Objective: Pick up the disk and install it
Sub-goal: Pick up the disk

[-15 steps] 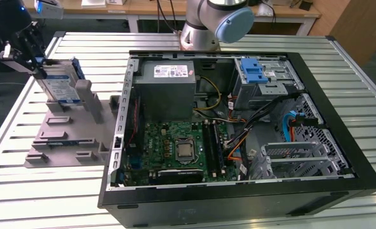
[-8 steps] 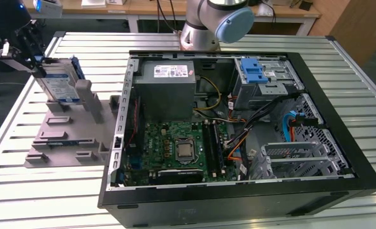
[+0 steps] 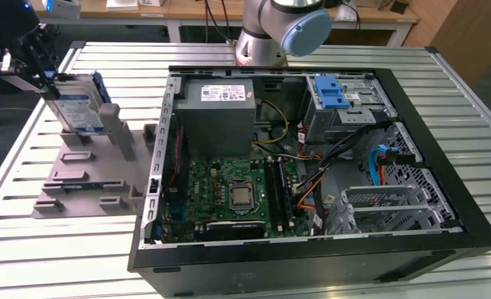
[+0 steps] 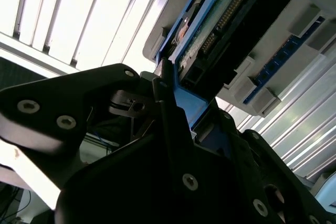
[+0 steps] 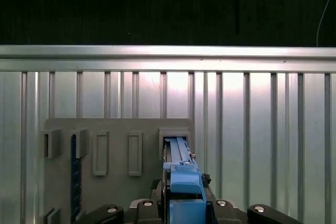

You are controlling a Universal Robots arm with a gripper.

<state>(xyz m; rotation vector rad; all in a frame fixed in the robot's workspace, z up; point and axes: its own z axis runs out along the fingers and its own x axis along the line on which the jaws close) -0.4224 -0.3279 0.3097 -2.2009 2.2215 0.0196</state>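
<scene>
Our fingers grip the upright disk, with the grey stand just below them. We judge the pick underway; installing it in the computer, well apart, is left.

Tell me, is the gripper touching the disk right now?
Touching. In the second wrist view the jaws of the gripper clamp the blue edge rail of the disk, with no gap showing.
</scene>
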